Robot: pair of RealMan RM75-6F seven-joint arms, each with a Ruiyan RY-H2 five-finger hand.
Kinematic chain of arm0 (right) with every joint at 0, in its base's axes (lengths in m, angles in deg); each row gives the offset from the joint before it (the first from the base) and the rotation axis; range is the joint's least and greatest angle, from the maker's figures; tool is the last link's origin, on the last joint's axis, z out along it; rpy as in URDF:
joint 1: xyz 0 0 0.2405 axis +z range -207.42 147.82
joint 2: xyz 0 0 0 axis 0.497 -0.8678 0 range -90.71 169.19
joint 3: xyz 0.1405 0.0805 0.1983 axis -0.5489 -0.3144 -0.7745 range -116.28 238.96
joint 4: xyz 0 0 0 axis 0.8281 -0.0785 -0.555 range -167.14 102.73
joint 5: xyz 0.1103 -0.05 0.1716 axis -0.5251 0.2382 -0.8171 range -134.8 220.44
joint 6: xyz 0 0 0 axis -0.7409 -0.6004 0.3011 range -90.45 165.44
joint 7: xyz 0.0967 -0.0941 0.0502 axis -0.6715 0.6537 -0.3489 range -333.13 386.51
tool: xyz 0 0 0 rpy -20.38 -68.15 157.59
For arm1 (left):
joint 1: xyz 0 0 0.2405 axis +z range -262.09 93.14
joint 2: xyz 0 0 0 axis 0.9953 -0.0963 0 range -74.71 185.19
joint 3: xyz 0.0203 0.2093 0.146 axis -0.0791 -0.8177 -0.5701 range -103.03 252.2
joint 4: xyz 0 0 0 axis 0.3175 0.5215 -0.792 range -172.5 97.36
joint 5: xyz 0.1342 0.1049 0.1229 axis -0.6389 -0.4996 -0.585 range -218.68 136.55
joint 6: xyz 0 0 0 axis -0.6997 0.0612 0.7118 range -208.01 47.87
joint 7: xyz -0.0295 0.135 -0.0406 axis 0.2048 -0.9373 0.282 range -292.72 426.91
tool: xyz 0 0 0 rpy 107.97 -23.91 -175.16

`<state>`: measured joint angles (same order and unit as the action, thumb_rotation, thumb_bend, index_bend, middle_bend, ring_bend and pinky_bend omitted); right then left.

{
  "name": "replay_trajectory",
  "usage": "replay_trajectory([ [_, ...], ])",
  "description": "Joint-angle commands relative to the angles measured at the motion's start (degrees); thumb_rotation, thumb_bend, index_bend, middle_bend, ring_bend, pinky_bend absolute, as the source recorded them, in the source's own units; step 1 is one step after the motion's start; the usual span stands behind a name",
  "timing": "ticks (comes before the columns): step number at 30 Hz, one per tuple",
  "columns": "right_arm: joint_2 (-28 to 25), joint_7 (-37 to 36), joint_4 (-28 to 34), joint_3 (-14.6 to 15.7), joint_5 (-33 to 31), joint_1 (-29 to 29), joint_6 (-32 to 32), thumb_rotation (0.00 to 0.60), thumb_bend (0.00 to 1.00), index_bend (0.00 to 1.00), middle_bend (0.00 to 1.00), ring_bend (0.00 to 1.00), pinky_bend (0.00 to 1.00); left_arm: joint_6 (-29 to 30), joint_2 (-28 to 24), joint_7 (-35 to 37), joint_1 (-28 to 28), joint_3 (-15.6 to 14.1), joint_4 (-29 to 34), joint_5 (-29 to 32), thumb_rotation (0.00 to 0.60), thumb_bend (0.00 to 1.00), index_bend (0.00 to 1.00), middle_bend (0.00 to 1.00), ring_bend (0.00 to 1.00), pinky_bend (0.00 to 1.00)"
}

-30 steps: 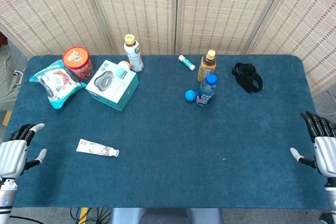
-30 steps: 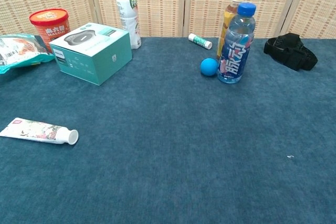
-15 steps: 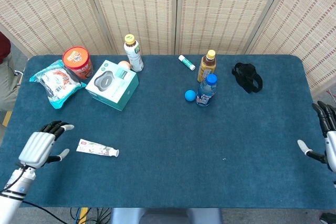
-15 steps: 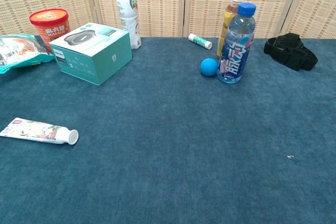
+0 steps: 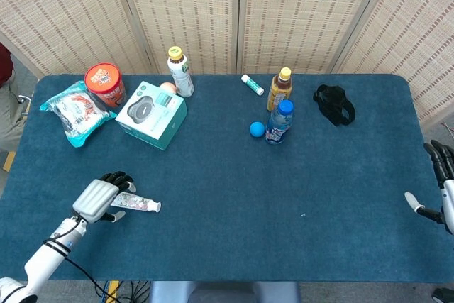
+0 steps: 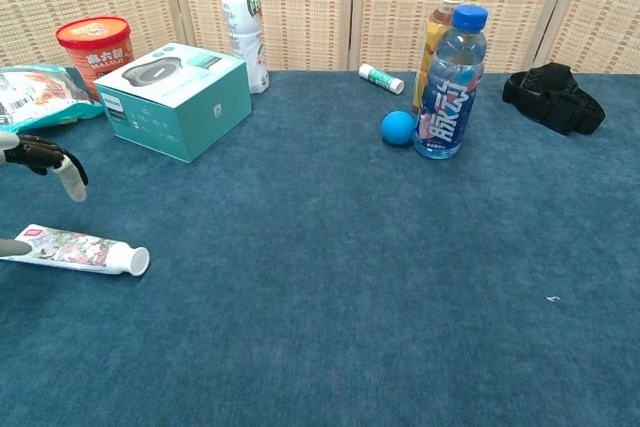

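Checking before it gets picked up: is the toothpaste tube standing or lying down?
Lying down: the toothpaste tube rests flat on the table, cap toward the middle.

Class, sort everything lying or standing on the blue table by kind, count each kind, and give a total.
Bottles: 3 – white bottle with yellow cap, amber bottle with yellow cap, clear bottle with blue cap
Tubes: 2 – toothpaste tube, small white tube
Boxes: 1 – teal box
Red tubs: 1
Snack bags: 1
Blue balls: 1
Black straps: 1
Round pinkish objects: 1
Total: 11

Each hand (image 5: pixel 99 197) has a silver-grey back, black fingers and pale fingertips.
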<state>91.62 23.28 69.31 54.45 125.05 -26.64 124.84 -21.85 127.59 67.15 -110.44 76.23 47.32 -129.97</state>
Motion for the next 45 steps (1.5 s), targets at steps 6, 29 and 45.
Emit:
replay_trajectory([
  [6, 0.19, -0.54, -0.44, 0.17, 0.18, -0.53, 0.53, 0.600, 0.15, 0.05, 0.07, 0.00, 0.08, -2.60, 3.36, -2.81, -0.81, -0.31, -2.98, 4.40, 0.600, 0.18, 0.34, 0.23, 0.14, 0.18],
  [29, -0.17, -1.11, -0.51, 0.55, 0.59, -1.82, 1.50, 0.600, 0.15, 0.05, 0.07, 0.00, 0.08, -4.02, 9.52, 0.00, -2.01, -0.42, -10.37, 8.00, 0.600, 0.22, 0.38, 0.24, 0.14, 0.18],
  [45, -0.22, -0.92, -0.50, 0.60, 0.75, -2.03, 1.47, 0.600, 0.15, 0.05, 0.07, 0.00, 0.08, -3.68, 10.88, 3.82, -2.26, -0.45, -12.92, 8.23, 0.600, 0.30, 0.48, 0.35, 0.20, 0.18],
])
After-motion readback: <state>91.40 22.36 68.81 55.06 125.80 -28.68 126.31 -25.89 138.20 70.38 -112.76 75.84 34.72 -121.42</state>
